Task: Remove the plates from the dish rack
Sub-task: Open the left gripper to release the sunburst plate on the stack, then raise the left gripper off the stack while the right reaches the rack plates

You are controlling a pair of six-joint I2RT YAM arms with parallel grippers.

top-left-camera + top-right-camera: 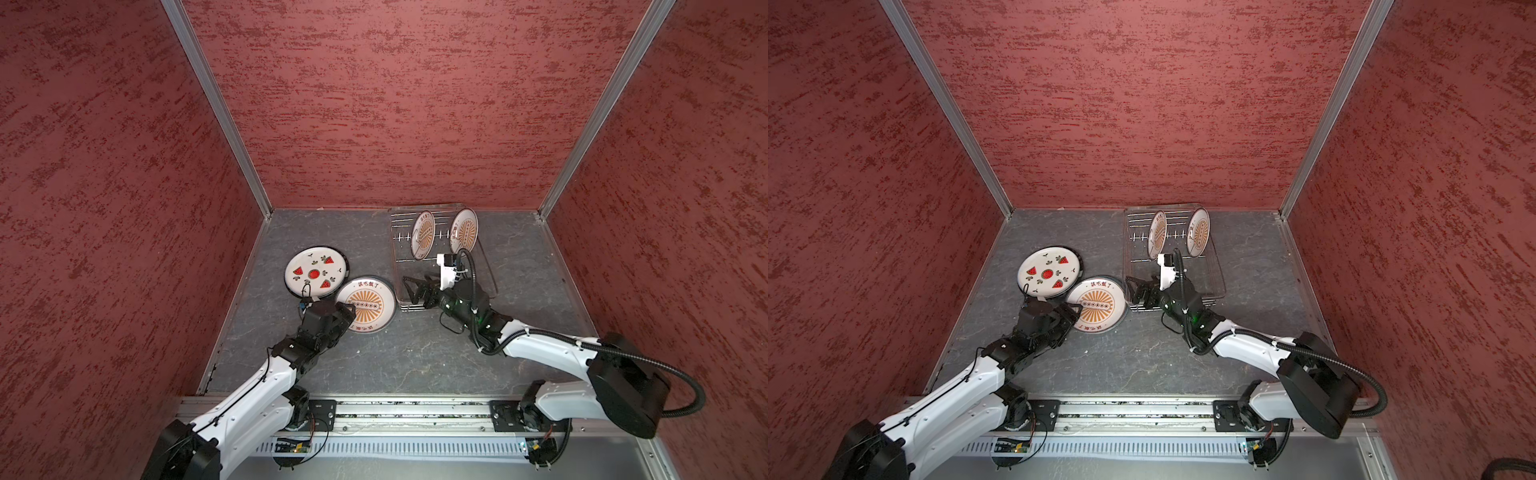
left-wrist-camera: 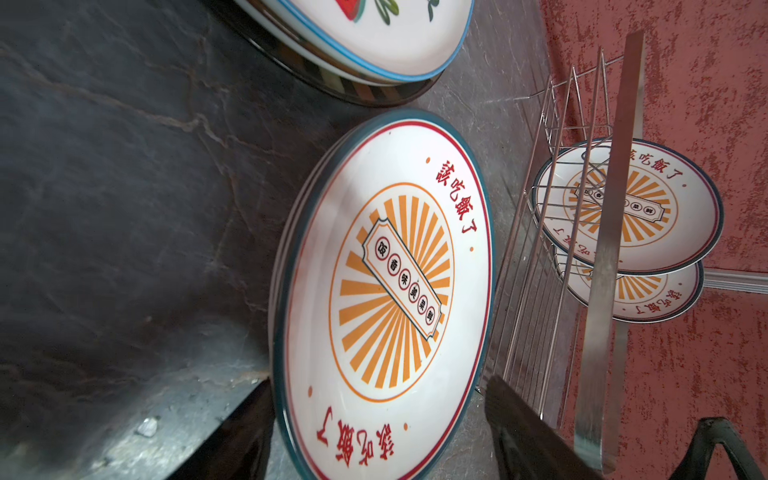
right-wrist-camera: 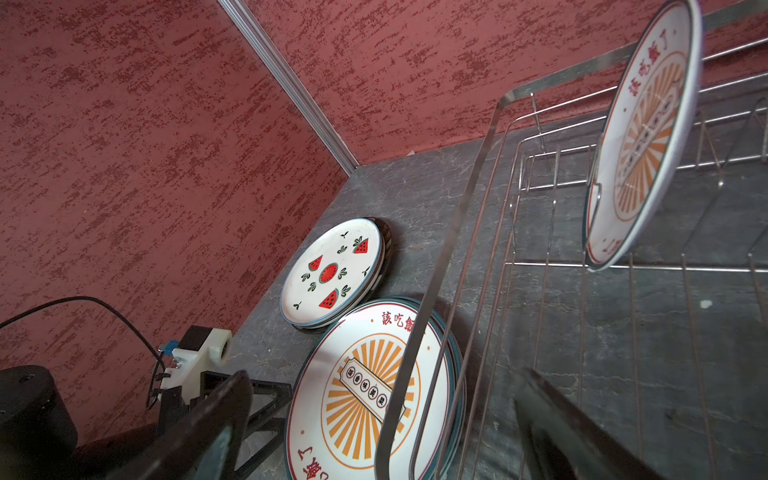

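Far left, on the grey stone-look tabletop (image 1: 395, 357): a round white plate printed with red watermelon slices (image 1: 314, 272) lies flat on top of a short stack. In the left wrist view a dark striped rim shows beneath it.

Just beside it, nearer my base: a round white dark-rimmed plate with an orange sunburst and red characters (image 1: 368, 305). It also lies flat on top of a stack of like rims.

My left gripper (image 1: 348, 311) is at that sunburst plate's near-left rim. In the left wrist view my fingers (image 2: 245, 440) are parted, one on either side of the rim, and the plate rests on its stack. I am not pinching it. Whether the lower finger brushes the rim I cannot tell.

Centre: my right gripper (image 1: 410, 289) is at the near-left corner of the rectangular silver wire dish rack (image 1: 401, 253). Its fingers (image 3: 216, 415) are spread wide and hold nothing. The rack's flat rim band shows between them in the right wrist view.

Far end of the rack: two more sunburst plates stand on edge among the short prongs, both tilted. The left upright plate (image 1: 423, 235) and the right upright plate (image 1: 464, 230) stand apart, not touching.
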